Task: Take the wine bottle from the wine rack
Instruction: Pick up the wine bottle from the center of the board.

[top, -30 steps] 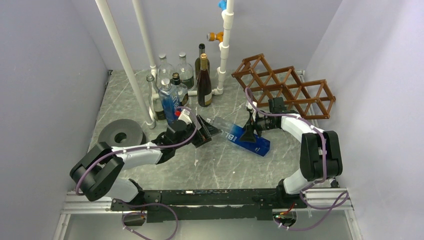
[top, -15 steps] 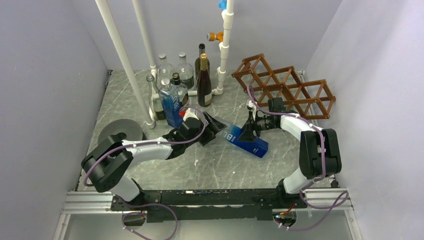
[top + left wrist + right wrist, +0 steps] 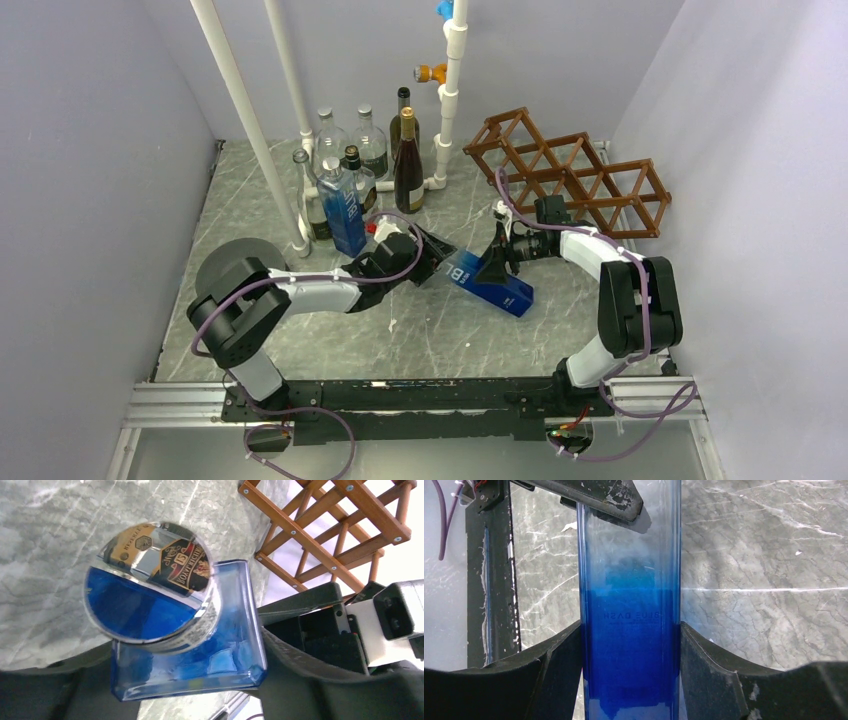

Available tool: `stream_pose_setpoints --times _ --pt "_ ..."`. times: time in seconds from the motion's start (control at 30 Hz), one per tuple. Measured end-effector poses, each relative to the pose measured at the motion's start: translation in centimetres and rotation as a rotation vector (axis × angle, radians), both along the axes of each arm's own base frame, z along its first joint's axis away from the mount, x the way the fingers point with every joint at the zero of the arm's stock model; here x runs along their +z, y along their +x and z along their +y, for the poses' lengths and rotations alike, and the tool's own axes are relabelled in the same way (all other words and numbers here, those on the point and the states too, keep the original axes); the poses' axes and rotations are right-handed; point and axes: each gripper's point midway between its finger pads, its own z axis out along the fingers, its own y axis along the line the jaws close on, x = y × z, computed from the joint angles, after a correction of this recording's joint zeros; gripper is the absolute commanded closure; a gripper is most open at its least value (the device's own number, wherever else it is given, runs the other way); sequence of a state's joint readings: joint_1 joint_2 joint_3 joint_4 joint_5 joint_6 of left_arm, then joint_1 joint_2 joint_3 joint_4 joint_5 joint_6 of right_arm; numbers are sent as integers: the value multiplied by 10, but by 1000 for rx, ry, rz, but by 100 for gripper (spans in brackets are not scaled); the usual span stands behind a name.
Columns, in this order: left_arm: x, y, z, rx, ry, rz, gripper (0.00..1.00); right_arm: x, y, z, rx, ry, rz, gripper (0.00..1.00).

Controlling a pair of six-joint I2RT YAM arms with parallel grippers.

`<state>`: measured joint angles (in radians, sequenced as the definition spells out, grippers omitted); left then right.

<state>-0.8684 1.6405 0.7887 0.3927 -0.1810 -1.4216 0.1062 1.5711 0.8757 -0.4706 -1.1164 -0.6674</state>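
Wine bottle [image 3: 512, 292] clear of wine rack [image 3: 570, 180], right claw [image 3: 497, 268] clenched on its body; left claw [image 3: 432, 262] around the neck, grip unclear, so early release risks a drop onto the tabletop [image 3: 440, 330].

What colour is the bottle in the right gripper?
The bottle is blue, fading to clear at one end; best in right wrist view.
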Motion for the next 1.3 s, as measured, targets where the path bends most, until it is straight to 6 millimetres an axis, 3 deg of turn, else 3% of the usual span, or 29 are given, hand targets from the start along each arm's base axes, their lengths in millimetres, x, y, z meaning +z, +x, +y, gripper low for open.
stream_pose_setpoints --times 0.07,0.1,0.17,0.5,0.8,1.3 --pt "4 2 -3 10 -29 -2 59 -1 -1 1 5 -1 -1 100" --pt "7 4 -4 21 -52 1 77 0 -1 1 8 3 -1 100" --pt "13 7 -5 25 -62 -24 98 3 2 1 15 7 -22 89" --pt "23 0 -3 -37 -47 -161 100 13 -10 -2 185 -16 -151 3" --pt "55 -19 4 -211 51 -434 100 44 -39 1 290 78 -182 0" --pt "114 -40 22 -609 327 -871 100 92 -45 -2 232 72 -306 0"
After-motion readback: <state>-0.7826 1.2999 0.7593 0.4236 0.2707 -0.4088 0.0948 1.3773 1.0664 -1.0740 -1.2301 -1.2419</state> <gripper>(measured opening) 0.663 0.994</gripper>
